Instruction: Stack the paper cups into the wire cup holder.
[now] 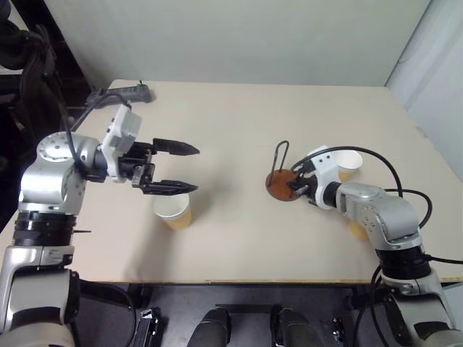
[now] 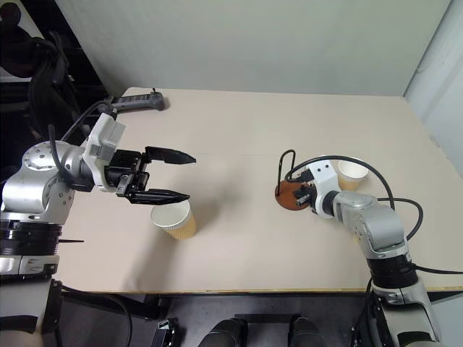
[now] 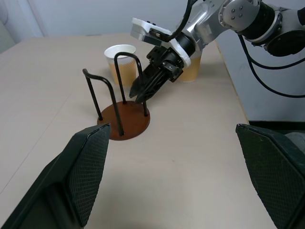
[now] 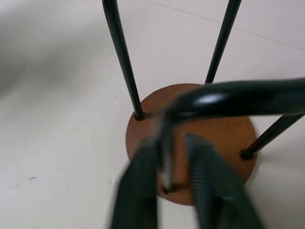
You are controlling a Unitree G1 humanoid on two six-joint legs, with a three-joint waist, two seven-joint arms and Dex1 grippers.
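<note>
While the head views half hide the wire cup holder (image 1: 281,183) behind the right gripper (image 3: 138,93), the right wrist view shows the fingers pinched on one wire leg. The left gripper (image 1: 184,168) hangs wide open and empty above a paper cup (image 1: 173,210), well left of the holder; another cup (image 2: 351,173) stands just right of it.

A pale beige desk (image 1: 239,130) carries the wire cup holder (image 1: 281,184) right of centre. One paper cup (image 1: 173,210) stands toward the near left, another (image 1: 349,164) just beyond the holder to the right. A dark power strip (image 1: 123,93) lies at the far left corner.
</note>
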